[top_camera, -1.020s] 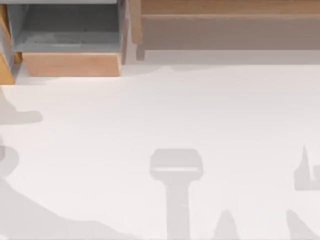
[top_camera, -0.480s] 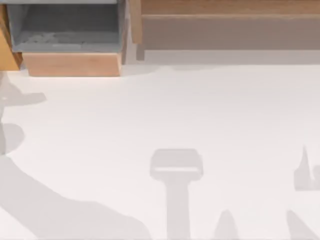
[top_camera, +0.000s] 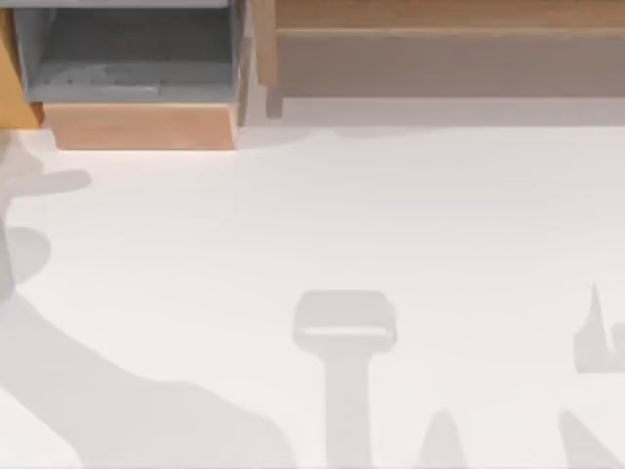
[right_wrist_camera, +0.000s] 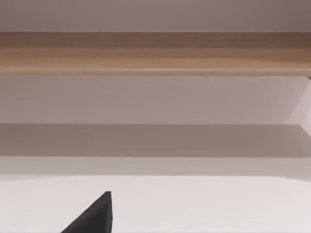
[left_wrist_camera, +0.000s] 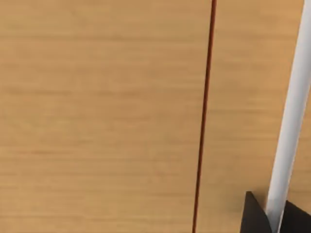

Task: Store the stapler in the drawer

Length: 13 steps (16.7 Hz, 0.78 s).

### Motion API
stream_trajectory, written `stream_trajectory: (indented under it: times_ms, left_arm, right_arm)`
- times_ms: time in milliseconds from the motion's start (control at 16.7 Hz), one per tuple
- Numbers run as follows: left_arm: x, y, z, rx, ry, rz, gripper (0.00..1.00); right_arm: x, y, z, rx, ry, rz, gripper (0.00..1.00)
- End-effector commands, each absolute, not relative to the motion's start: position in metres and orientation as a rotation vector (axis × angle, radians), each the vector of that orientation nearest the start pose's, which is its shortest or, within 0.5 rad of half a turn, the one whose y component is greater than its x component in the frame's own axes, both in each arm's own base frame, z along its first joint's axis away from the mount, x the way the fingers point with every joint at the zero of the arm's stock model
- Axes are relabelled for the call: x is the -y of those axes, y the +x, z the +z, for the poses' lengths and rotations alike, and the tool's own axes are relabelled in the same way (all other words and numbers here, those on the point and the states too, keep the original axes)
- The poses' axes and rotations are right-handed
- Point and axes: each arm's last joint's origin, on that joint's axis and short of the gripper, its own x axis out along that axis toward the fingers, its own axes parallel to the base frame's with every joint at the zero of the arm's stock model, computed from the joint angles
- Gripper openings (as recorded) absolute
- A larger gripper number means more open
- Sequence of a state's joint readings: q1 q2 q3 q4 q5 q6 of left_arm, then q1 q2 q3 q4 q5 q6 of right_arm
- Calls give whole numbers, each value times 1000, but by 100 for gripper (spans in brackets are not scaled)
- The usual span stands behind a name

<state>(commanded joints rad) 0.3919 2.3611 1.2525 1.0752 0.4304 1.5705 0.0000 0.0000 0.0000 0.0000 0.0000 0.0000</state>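
Observation:
The drawer (top_camera: 142, 125) stands pulled out at the table's back left, with its tan front panel facing the table and its grey inside open to view. A faint pale streak (top_camera: 98, 86) lies on its floor; I cannot tell whether that is the stapler. My left gripper (left_wrist_camera: 274, 218) shows as dark shapes close against an orange wood panel (left_wrist_camera: 97, 116). A slim white bar (left_wrist_camera: 291, 121) runs away from it, and I cannot tell what the bar is. A dark tip of my right gripper (right_wrist_camera: 92, 216) hangs over the white table, facing the long brown unit (right_wrist_camera: 155, 51).
The long brown wooden unit (top_camera: 449, 49) spans the table's back right. An orange wood piece (top_camera: 12, 88) stands just left of the drawer. Grey arm shadows lie on the white table (top_camera: 391, 215) at front left, front middle and front right.
The arm shadow at the table's left has grown and spread rightward along the front. The orange piece beside the drawer reaches less far forward. The pale marks on the drawer floor have shifted.

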Motion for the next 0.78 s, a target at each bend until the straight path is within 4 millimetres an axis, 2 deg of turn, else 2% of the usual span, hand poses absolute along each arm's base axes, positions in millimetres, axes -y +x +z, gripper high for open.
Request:
stream_trajectory:
  times_ms: [720,780]
  left_arm:
    - [-173,439,89,-12,1547,-29,98]
    - [-173,439,89,-12,1547,-29,100]
  right_arm:
    - [1,106,160,0,0,0,100]
    - [1,106,160,0,0,0,100]
